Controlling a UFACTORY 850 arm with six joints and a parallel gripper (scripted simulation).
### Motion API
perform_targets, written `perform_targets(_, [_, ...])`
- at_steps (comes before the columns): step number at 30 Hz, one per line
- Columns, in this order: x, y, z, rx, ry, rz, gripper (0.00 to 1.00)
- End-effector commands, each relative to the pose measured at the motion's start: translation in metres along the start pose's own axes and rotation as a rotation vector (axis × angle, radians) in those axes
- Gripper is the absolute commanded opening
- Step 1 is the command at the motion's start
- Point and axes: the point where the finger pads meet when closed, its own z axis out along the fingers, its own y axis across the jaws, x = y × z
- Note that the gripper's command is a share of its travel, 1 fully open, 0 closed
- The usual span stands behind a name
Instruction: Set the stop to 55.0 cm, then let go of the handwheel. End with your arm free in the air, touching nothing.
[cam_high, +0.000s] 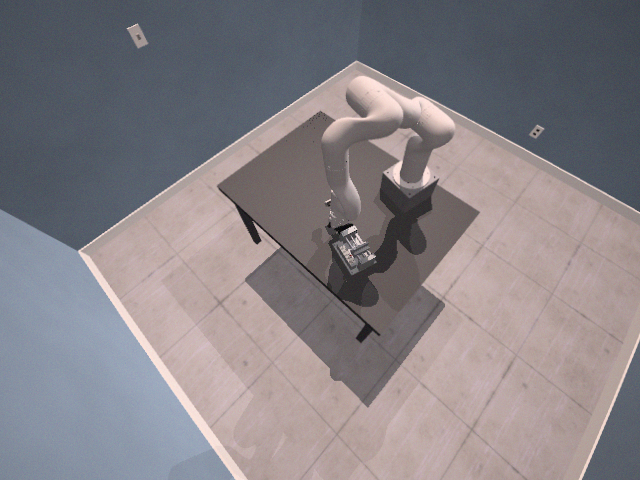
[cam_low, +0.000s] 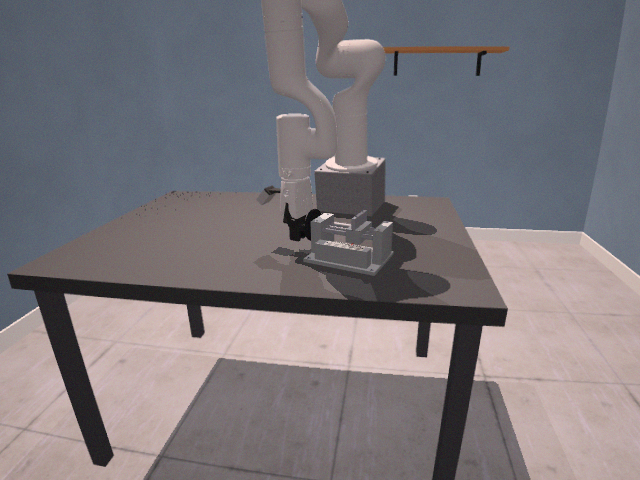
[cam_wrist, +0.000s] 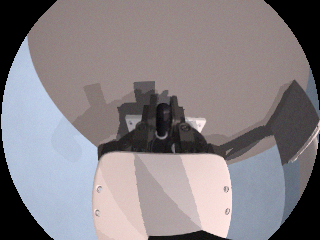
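Landmark: desk (cam_high: 279, 180) (cam_low: 196, 248) (cam_wrist: 165, 45). Top view: high above desk, tilted down, farthest. Exterior: nearer, just above desk height, facing arm base (cam_high: 385, 193) (cam_low: 379, 180) across desk. Wrist: closest, looking down onto desk. Top, exterior share whole desktop.

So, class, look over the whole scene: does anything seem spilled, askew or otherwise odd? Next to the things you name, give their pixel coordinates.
Yes: small dark specks (cam_high: 321, 114) (cam_low: 173, 192) dot one far corner of the table (cam_high: 273, 170) (cam_low: 206, 237) (cam_wrist: 175, 40). They look odd because the surrounding surface is plain.
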Motion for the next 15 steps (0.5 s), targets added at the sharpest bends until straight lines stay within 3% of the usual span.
perform_targets(1, [0.0, 0.008, 0.006, -0.002, 0.001, 0.0, 0.06])
perform_targets(15, [0.0, 0.036, 0.006, -0.002, 0.001, 0.0, 0.06])
